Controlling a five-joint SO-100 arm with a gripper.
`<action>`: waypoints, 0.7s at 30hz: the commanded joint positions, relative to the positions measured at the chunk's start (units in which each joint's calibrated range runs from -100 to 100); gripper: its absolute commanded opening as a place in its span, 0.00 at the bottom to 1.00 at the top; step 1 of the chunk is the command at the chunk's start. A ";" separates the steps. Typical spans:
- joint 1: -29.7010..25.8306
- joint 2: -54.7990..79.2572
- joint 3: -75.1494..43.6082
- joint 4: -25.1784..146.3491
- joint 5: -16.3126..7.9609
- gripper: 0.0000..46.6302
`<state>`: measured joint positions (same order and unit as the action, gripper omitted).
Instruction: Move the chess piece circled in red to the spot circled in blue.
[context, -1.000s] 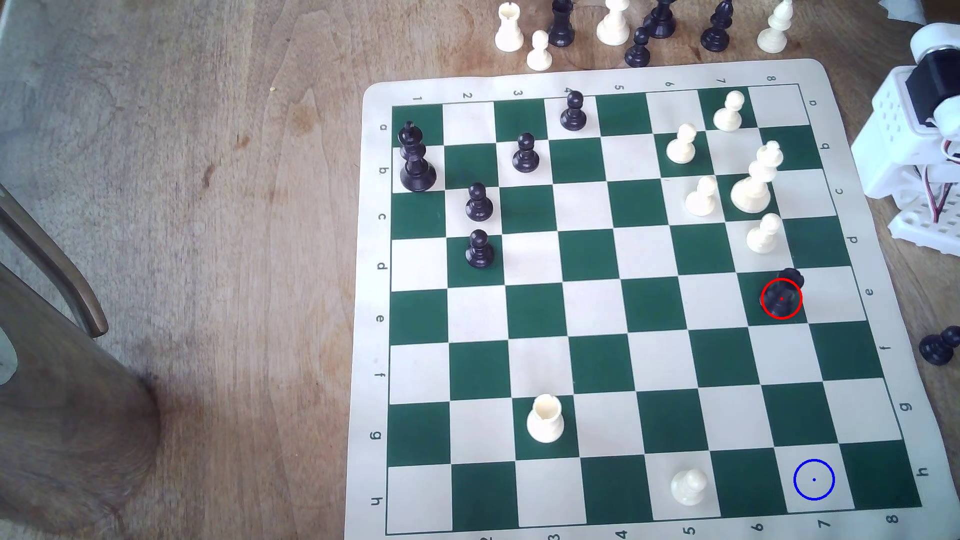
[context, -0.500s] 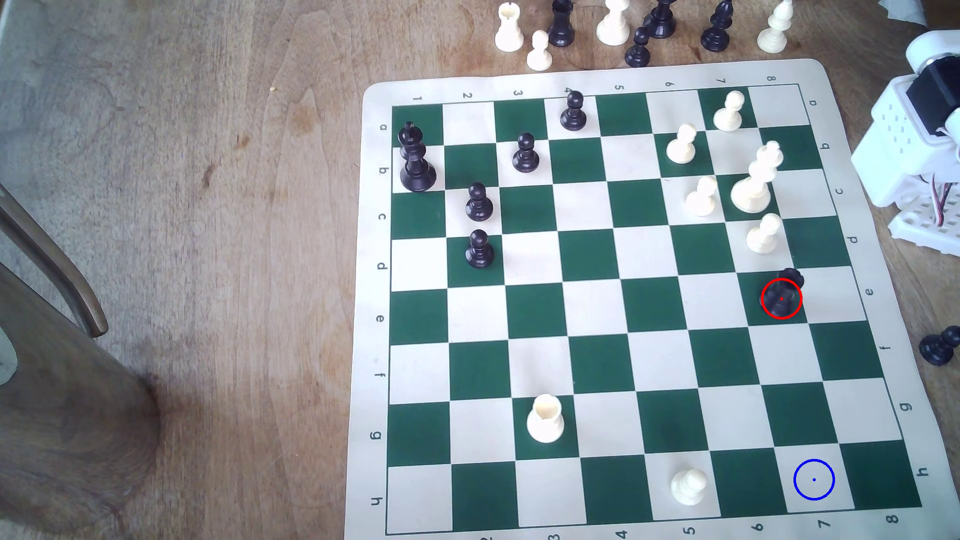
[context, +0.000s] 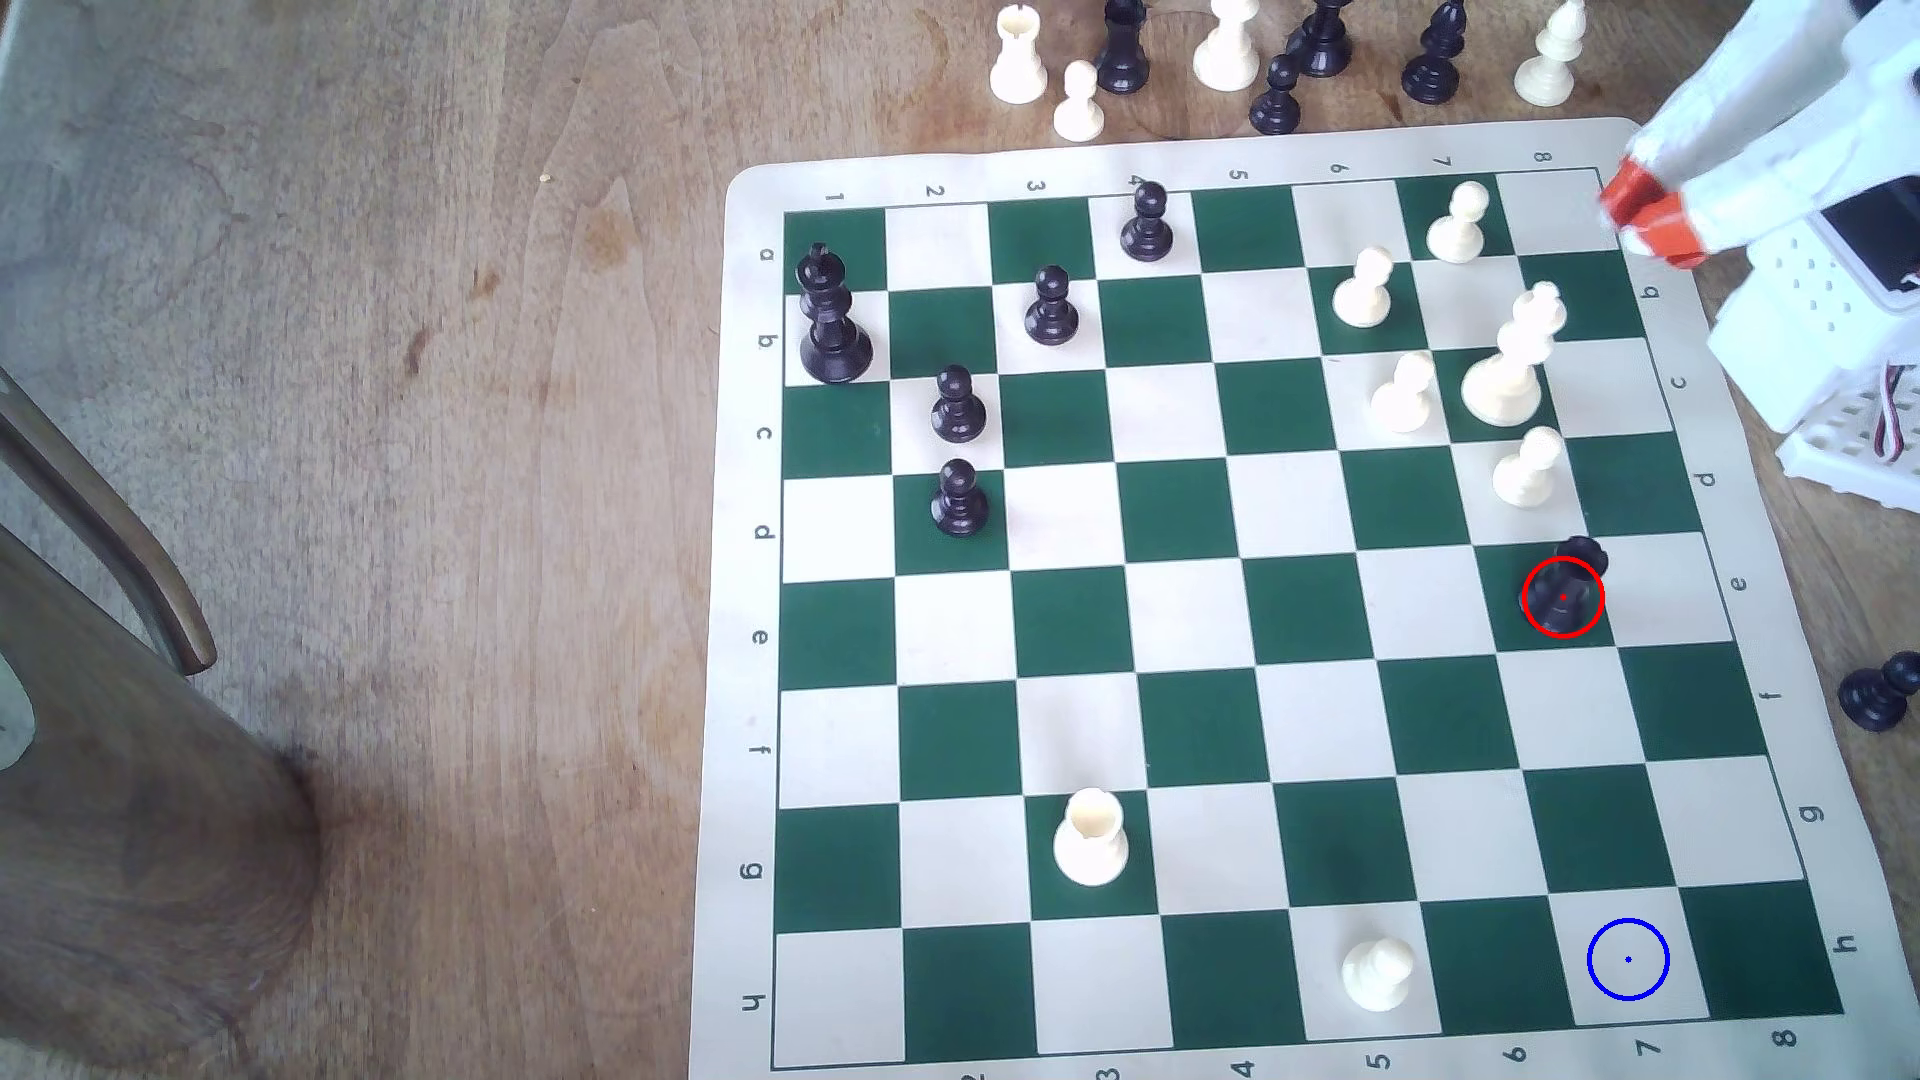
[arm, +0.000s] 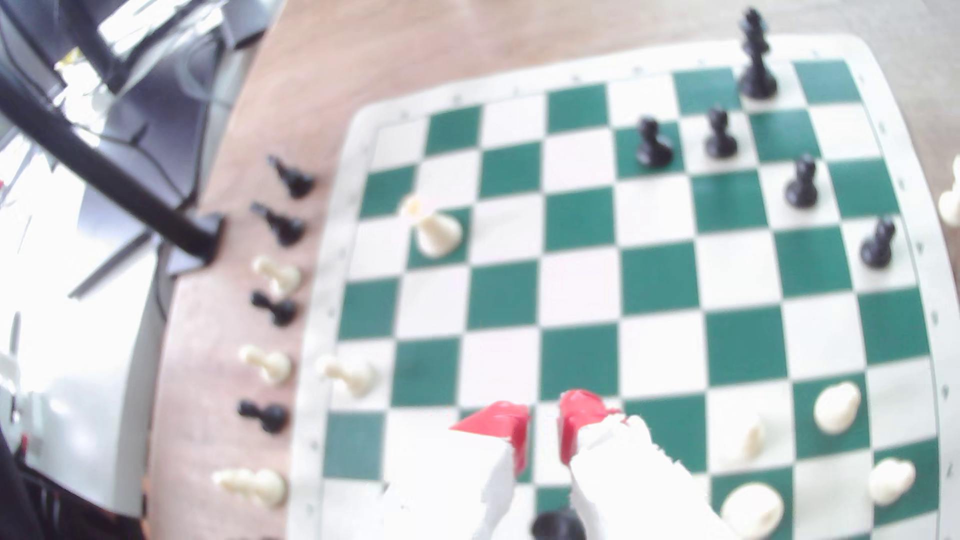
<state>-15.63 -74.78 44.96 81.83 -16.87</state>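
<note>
Two pincer (arm: 543, 431) tips, seemingly slightly apart, empty

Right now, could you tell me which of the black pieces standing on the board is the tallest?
The black king, at the board's edge on the exterior view's left. It towers over the four ball-headed black pawns nearby and the stout chess piece ringed in red.

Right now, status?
End effector over board's far right corner in the exterior view, slightly open, empty. Black piece untouched in red ring. Blue spot bare. No piece stands between ring and spot.
</note>
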 joint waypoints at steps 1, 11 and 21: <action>1.20 15.19 -10.15 5.72 -4.64 0.01; -6.70 35.82 -16.04 10.71 -10.79 0.09; -15.22 38.36 -9.97 6.78 -11.23 0.35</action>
<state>-30.16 -35.65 32.85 90.92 -28.25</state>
